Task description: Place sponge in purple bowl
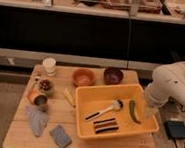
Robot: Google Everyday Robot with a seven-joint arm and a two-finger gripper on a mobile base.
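The sponge (60, 136), a flat grey-blue square, lies near the front edge of the wooden table (19, 133). The purple bowl (113, 75) stands at the back of the table, right of an orange bowl (83, 77). My white arm (172, 86) is off the table's right side. My gripper (148, 113) hangs high beside the right rim of the yellow tray, far from both the sponge and the purple bowl. It holds nothing that I can see.
A yellow tray (82, 128) fills the table's right half, holding a white brush (106, 109), a green vegetable (133, 111) and dark utensils (105, 125). A white cup (49, 65), a small bowl (45, 86), a can (41, 102), a grey cloth (36, 120) and a banana (69, 97) sit at the left.
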